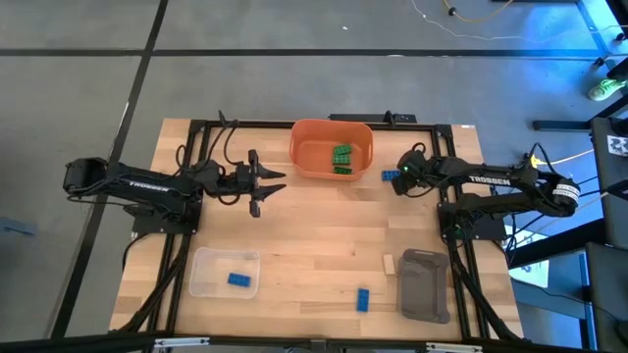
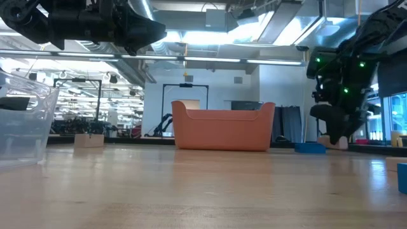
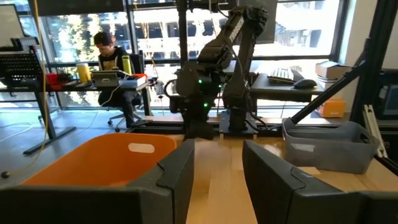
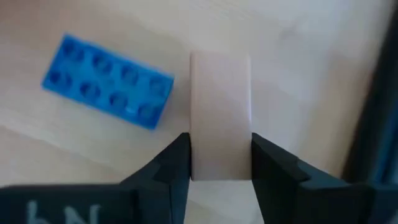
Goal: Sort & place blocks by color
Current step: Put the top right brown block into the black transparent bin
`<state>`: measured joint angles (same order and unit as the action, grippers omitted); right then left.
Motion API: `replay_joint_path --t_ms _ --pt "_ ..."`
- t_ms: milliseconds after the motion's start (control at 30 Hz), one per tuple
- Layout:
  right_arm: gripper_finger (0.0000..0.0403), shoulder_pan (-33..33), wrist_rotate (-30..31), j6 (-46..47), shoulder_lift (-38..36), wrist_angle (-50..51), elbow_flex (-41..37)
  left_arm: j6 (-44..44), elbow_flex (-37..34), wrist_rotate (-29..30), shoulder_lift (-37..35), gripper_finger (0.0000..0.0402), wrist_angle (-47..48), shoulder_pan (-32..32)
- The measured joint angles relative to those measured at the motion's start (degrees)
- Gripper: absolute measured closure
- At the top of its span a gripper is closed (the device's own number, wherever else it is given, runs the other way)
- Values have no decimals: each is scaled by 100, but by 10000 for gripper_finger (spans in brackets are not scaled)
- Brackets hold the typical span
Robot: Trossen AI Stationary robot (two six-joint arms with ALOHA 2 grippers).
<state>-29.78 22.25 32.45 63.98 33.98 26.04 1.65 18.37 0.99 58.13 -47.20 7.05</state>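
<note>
My right gripper [image 4: 219, 158] is shut on a tan block [image 4: 219, 106] near the table's far right, right of the orange bin [image 1: 306, 165]. A blue block [image 4: 107, 81] lies flat on the table right beside it, also seen as the blue block [image 1: 390, 176] in the high view. The bin holds green blocks [image 1: 341, 159]. My left gripper [image 3: 217, 180] hovers open left of the bin, nothing between its fingers. Another blue block [image 1: 238, 279] lies in the clear tray [image 1: 201, 284]. A tan block [image 1: 389, 263] and a blue block [image 1: 362, 299] lie on the table near the front. My right gripper pinches the tan block between its two fingers [image 4: 168, 168], on two opposite sides at the block's end nearest the gripper [image 4: 219, 163]. The fingers come slanting down from above, and the block's length runs on ahead of them. Whether it is clear of the table I cannot tell.
A grey tray [image 1: 424, 284] stands at the front right, next to the loose tan block. The bare wooden table stretches between the bin and the two front trays. A person sits at a desk in the room beyond the table.
</note>
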Motion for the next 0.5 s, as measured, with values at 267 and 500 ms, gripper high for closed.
replay_joint_path --t_ms 267,500 --pt "271 267 628 -114 -1 73 292 -61 0 -5 -2 275 10 0" --pt "271 639 1209 -211 -1 44 642 -263 0 -63 -2 275 158 0"
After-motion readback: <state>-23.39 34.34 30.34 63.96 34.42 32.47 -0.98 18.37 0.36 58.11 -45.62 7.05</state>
